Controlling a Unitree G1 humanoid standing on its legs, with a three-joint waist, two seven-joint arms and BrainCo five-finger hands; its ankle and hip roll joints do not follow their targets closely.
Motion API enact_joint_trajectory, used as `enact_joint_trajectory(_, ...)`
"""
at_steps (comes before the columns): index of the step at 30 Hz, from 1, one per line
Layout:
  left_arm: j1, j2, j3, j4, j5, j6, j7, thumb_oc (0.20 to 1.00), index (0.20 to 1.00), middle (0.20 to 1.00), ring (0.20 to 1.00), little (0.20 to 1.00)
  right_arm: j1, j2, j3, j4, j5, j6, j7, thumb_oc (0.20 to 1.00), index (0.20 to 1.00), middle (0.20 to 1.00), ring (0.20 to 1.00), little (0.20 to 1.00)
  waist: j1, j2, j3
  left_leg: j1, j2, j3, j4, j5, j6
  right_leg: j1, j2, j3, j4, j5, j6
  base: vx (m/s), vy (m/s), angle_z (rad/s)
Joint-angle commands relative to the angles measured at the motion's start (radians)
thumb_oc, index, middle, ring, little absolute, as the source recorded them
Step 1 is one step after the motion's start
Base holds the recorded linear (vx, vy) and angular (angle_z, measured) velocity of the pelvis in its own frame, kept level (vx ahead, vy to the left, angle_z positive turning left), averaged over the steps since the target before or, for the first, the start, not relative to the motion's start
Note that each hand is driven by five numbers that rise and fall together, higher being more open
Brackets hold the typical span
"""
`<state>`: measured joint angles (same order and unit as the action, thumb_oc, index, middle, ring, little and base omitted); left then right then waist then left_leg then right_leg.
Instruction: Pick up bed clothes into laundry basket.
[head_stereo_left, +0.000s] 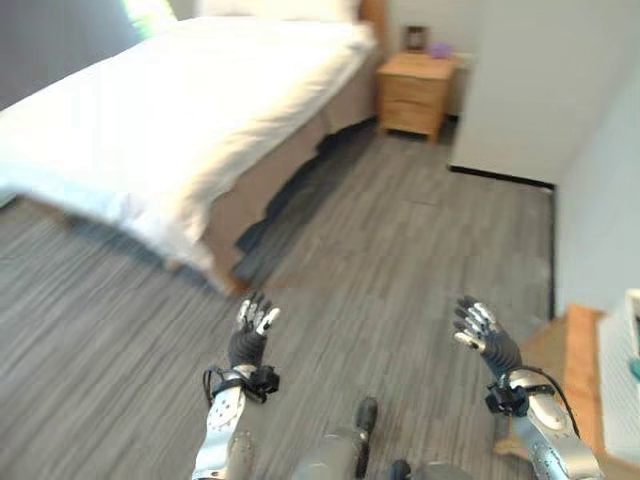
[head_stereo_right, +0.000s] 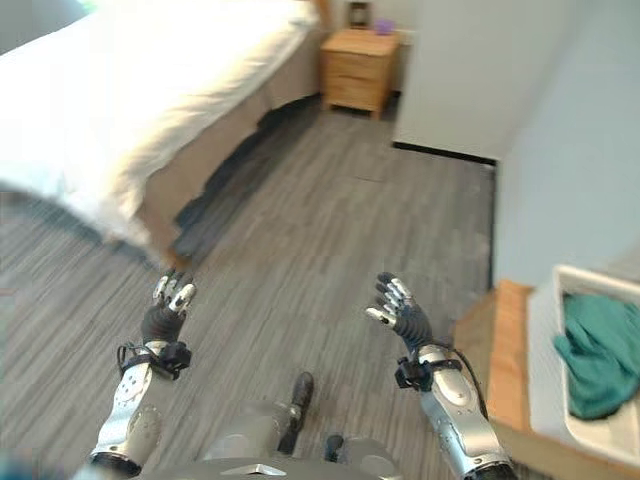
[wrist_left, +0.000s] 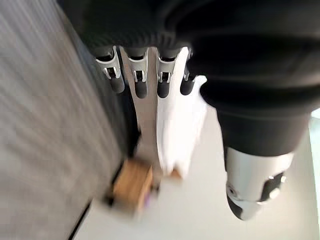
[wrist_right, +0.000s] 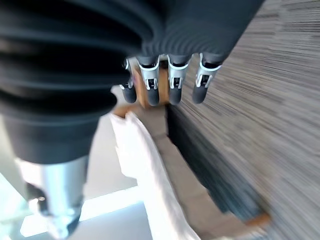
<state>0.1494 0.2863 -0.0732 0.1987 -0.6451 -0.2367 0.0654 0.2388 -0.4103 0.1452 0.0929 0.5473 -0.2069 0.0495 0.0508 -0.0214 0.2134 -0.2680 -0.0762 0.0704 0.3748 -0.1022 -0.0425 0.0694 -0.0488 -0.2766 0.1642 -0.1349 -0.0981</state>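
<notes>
A bed with a white cover (head_stereo_left: 190, 110) stands at the upper left, its beige base (head_stereo_left: 262, 180) facing the floor. A white laundry basket (head_stereo_right: 592, 420) sits at the far right on a wooden ledge, with a teal cloth (head_stereo_right: 598, 355) inside it. My left hand (head_stereo_left: 250, 335) is raised over the grey floor near the bed's corner, fingers straight and empty. My right hand (head_stereo_right: 402, 312) is held up to the right at a similar height, also open and holding nothing. Both wrist views show straight fingers (wrist_left: 141, 82) (wrist_right: 170, 85) pointing toward the bed.
A wooden nightstand (head_stereo_left: 415, 92) stands by the head of the bed at the back. A white wall or cabinet (head_stereo_left: 530, 80) rises at the right. Grey plank floor (head_stereo_left: 400, 250) stretches between the bed and the ledge (head_stereo_right: 505, 350).
</notes>
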Motion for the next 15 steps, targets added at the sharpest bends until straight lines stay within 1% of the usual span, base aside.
enact_joint_trajectory(1,0.008,0.055,0.058,-0.14,0.126,-0.027,-0.002,1.0,1.0,1.0,1.0,1.0,0.0,0.015,-0.146,-0.062,0.057,-0.056,-0.02,1.0,1.0,1.0,1.0,1.0,-0.085,-0.005,-0.041,0.167,0.305,0.08,0.006,0.128,-0.026,-0.028,-0.06,0.063,-0.061,0.007,0.129,-0.16,0.133,1.76)
enact_joint_trajectory(2,0.012,0.057,0.053,-0.141,0.13,-0.024,-0.015,1.0,1.0,1.0,1.0,1.0,0.009,0.022,-0.157,-0.047,0.062,-0.056,-0.022,1.0,1.0,1.0,1.0,1.0,-0.097,0.001,-0.049,0.202,0.324,0.094,-0.019,0.114,-0.043,-0.028,-0.071,0.031,-0.07,0.007,0.134,-0.11,0.09,1.81)
enact_joint_trajectory(3,0.012,0.057,0.053,-0.142,0.13,-0.024,-0.015,1.0,1.0,1.0,1.0,1.0,0.009,0.022,-0.158,-0.047,0.062,-0.056,-0.022,1.0,1.0,1.0,1.0,1.0,-0.099,0.0,-0.051,0.202,0.321,0.093,-0.024,0.119,-0.042,-0.028,-0.072,0.029,-0.073,0.01,0.133,-0.18,0.165,1.75)
enact_joint_trajectory(4,-0.008,0.057,0.027,-0.143,0.117,-0.027,-0.023,1.0,1.0,1.0,1.0,1.0,0.016,0.041,-0.177,-0.043,0.087,-0.069,-0.033,1.0,1.0,1.0,1.0,1.0,-0.126,0.014,-0.069,0.259,0.368,0.174,-0.061,0.092,-0.07,-0.04,-0.107,-0.07,-0.061,0.014,0.139,-0.16,0.213,1.3)
enact_joint_trajectory(5,-0.014,0.051,0.01,-0.14,0.096,-0.027,-0.041,1.0,1.0,1.0,1.0,1.0,0.021,0.05,-0.184,-0.028,0.09,-0.069,-0.034,1.0,1.0,1.0,1.0,1.0,-0.131,0.025,-0.08,0.287,0.332,0.186,-0.159,0.034,-0.072,-0.039,-0.131,-0.112,-0.056,0.017,0.154,-0.18,0.323,1.57)
enact_joint_trajectory(6,-0.019,0.047,-0.002,-0.149,0.09,-0.025,-0.053,1.0,1.0,1.0,1.0,1.0,0.024,0.058,-0.185,-0.022,0.086,-0.066,-0.032,1.0,1.0,1.0,1.0,1.0,-0.126,0.036,-0.085,0.287,0.297,0.171,-0.223,0.027,-0.068,-0.04,-0.143,-0.13,-0.05,0.029,0.164,-0.1,0.291,2.07)
enact_joint_trajectory(8,-0.041,0.051,-0.024,-0.159,0.103,-0.025,-0.051,1.0,1.0,1.0,1.0,1.0,0.007,0.066,-0.174,-0.024,0.049,-0.07,-0.041,1.0,1.0,1.0,1.0,1.0,-0.111,0.039,-0.089,0.272,0.251,0.119,-0.292,0.04,-0.049,-0.069,-0.186,-0.163,-0.008,0.06,0.186,-0.09,0.251,1.92)
enact_joint_trajectory(9,-0.041,0.051,-0.024,-0.159,0.103,-0.025,-0.051,1.0,1.0,1.0,1.0,1.0,0.007,0.066,-0.173,-0.024,0.049,-0.071,-0.041,1.0,1.0,1.0,1.0,1.0,-0.112,0.038,-0.091,0.27,0.249,0.118,-0.293,0.041,-0.048,-0.072,-0.189,-0.164,-0.005,0.059,0.187,-0.1,0.326,1.2)
enact_joint_trajectory(10,-0.06,0.058,-0.039,-0.168,0.097,-0.028,-0.048,1.0,1.0,1.0,1.0,1.0,-0.022,0.082,-0.151,-0.016,0.043,-0.075,-0.045,1.0,1.0,1.0,1.0,1.0,-0.094,0.039,-0.074,0.268,0.197,0.068,-0.337,0.049,-0.014,-0.113,-0.239,-0.148,0.071,0.091,0.212,-0.07,0.223,1.11)
enact_joint_trajectory(11,-0.06,0.058,-0.039,-0.168,0.097,-0.028,-0.048,1.0,1.0,1.0,1.0,1.0,-0.023,0.083,-0.151,-0.015,0.043,-0.075,-0.044,1.0,1.0,1.0,1.0,1.0,-0.094,0.037,-0.074,0.267,0.194,0.068,-0.337,0.049,-0.013,-0.116,-0.242,-0.147,0.076,0.089,0.213,-0.12,0.281,0.88)
enact_joint_trajectory(12,-0.073,0.066,-0.047,-0.158,0.091,-0.03,-0.053,1.0,1.0,1.0,1.0,1.0,-0.025,0.095,-0.142,-0.016,0.045,-0.075,-0.044,1.0,1.0,1.0,1.0,1.0,-0.106,0.034,-0.068,0.262,0.177,0.035,-0.335,0.05,-0.005,-0.123,-0.237,-0.061,0.082,0.093,0.231,-0.07,0.127,0.87)
enact_joint_trajectory(13,-0.076,0.068,-0.054,-0.144,0.083,-0.035,-0.055,1.0,1.0,1.0,1.0,1.0,-0.029,0.1,-0.128,-0.019,0.036,-0.071,-0.045,1.0,1.0,1.0,1.0,1.0,-0.127,0.028,-0.063,0.256,0.157,0.001,-0.332,0.05,0.004,-0.135,-0.201,0.072,0.076,0.109,0.246,-0.09,0.175,0.87)
enact_joint_trajectory(15,-0.07,0.058,-0.046,-0.136,0.077,-0.041,-0.049,1.0,1.0,1.0,1.0,1.0,-0.037,0.106,-0.112,-0.022,0.059,-0.068,-0.039,1.0,1.0,1.0,1.0,1.0,-0.145,0.033,-0.063,0.258,0.136,-0.042,-0.341,0.053,0.017,-0.141,-0.114,0.281,0.026,0.084,0.248,-0.04,0.168,0.87)
